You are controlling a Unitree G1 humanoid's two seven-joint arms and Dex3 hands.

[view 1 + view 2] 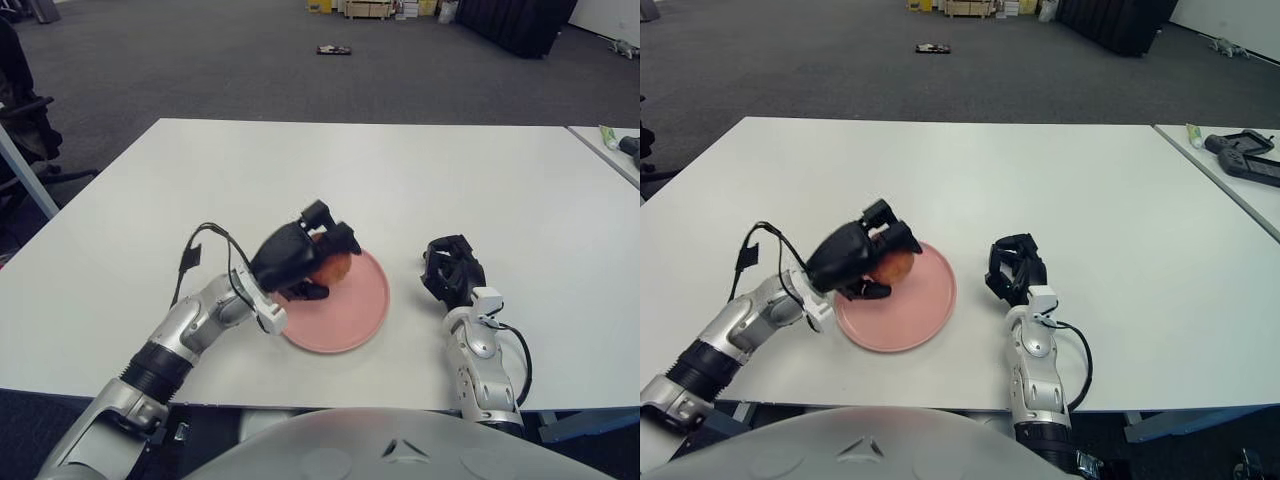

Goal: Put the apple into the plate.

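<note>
My left hand (pixel 300 262) grips apple (pixel 332 268) w/ fingers wrapped, over plate (pixel 362 312) middle. Right hand (pixel 452 268) curled, holding nothing, right of plate.

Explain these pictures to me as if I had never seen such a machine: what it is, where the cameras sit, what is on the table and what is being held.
This is a humanoid robot with two metal arms, each ending in a three-finger robot hand. Both pictures come from a twin camera on its head, looking down at a white table; they show the same scene from slightly different spots. On the table lies a pink plate. The left robot hand is closed around a reddish apple and holds it over the plate's middle; whether the apple touches the plate cannot be seen. The right robot hand shows to the right of the plate, holding nothing, its fingers curled. Beyond the table is a grey carpeted floor.
</note>
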